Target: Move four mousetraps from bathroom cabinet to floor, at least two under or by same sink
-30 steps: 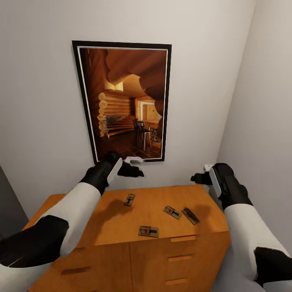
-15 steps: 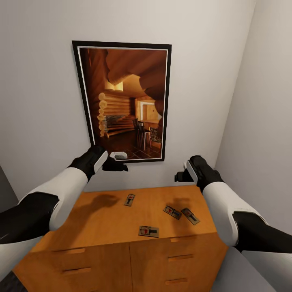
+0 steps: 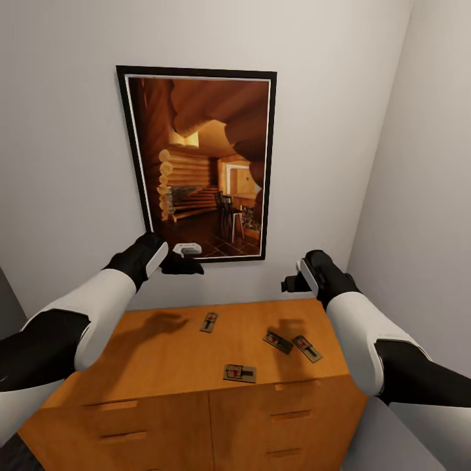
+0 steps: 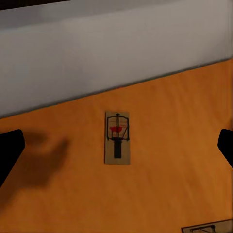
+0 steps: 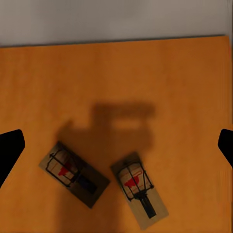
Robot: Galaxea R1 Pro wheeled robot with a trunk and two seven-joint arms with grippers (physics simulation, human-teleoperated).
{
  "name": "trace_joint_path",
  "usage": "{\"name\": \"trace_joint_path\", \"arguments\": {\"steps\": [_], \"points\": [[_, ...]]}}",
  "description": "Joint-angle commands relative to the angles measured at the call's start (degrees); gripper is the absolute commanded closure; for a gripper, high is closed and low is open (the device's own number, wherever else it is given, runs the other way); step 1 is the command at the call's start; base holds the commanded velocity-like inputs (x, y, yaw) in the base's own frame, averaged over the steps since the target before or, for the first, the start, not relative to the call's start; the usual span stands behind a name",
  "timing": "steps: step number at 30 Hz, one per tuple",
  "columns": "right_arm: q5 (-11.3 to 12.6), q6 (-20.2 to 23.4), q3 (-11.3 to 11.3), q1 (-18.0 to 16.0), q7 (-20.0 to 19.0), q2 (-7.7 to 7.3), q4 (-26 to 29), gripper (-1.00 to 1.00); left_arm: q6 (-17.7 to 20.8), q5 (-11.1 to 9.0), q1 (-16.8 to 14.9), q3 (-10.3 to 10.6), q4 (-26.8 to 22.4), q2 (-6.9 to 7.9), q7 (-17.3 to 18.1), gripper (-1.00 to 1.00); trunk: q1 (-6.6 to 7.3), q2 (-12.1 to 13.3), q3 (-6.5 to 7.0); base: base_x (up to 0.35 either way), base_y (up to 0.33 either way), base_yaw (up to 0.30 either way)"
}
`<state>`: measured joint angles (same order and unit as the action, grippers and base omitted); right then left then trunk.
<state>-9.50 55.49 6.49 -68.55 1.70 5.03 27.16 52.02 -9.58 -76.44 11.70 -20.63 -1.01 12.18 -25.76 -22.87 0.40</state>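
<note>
both arms reach forward, raised and held apart. the left gripper (image 3: 185, 258) hangs higher, the right gripper (image 3: 292, 284) a little lower. each one's jaws stand wide open and hold nothing, fingertips (image 4: 9, 151) dark.

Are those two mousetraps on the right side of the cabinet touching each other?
Apart. The right wrist view shows a strip of bare cabinet top between one mousetrap and the other mousetrap.

The orange-brown cabinet (image 3: 157, 366) carries four mousetraps on its flat top: one at 12 o'clock (image 3: 209, 322), one at 6 (image 3: 239, 373), two side by side at 3 (image 3: 278, 342) (image 3: 307, 348).
</note>
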Motion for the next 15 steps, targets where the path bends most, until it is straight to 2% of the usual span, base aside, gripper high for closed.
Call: {"name": "trace_joint_path", "arguments": {"steps": [1,15], "points": [[-0.3,0.2,0.5,0.0,0.0,0.05,0.1,-1.00,0.1,-0.6,0.0,0.5,0.0,0.02,-0.1,-1.00,-0.02,0.0,-0.03,0.000,0.000,0.000],[0.0,0.2,0.4,-0.1,-0.4,-0.11,-0.5,-1.00,0.0,-0.8,0.0,0.4,1.0,-0.43,-0.1,-1.00,-0.02,0.0,-0.03,0.037,0.004,0.000]]}}
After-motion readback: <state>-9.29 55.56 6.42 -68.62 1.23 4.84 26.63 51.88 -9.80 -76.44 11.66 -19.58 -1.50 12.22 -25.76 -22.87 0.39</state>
